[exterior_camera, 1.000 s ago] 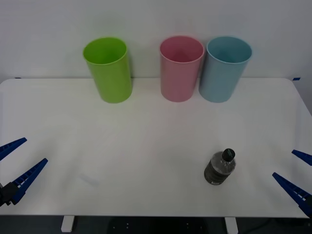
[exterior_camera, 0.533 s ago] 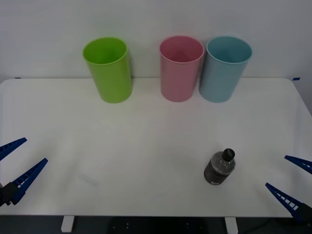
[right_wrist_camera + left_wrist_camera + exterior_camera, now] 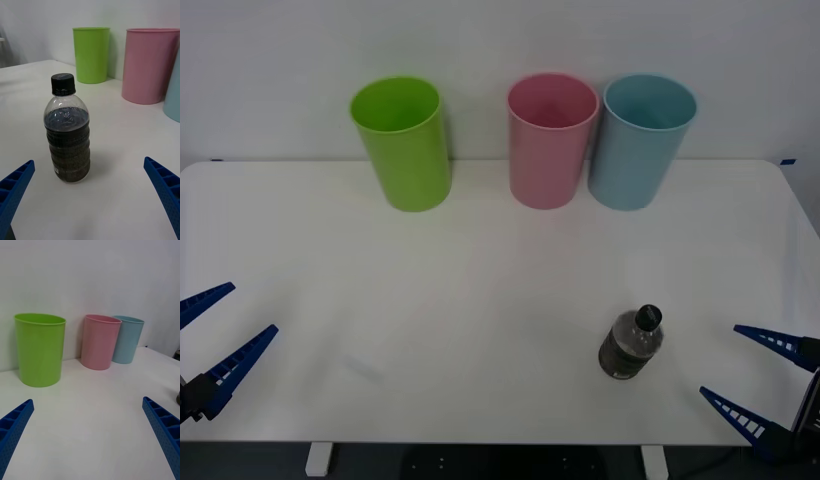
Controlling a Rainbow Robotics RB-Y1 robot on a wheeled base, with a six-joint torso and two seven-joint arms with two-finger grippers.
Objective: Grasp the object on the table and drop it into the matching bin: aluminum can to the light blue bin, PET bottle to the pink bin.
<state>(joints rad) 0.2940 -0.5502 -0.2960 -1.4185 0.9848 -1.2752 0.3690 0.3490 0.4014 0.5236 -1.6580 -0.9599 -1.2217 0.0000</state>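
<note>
White table [image 3: 480, 260] holds the upright PET bottle [image 3: 630, 344]; the right gripper [image 3: 758, 380], fingers wide apart, should centre on its ribbed body before closing

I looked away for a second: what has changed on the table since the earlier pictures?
The right gripper, jaws open, has moved in from the table's right edge toward the PET bottle, without touching it. Nothing was grasped or released. The bottle stands upright in the same spot; the left gripper, also open, and the lime green, pink and light blue bins have not moved.
</note>
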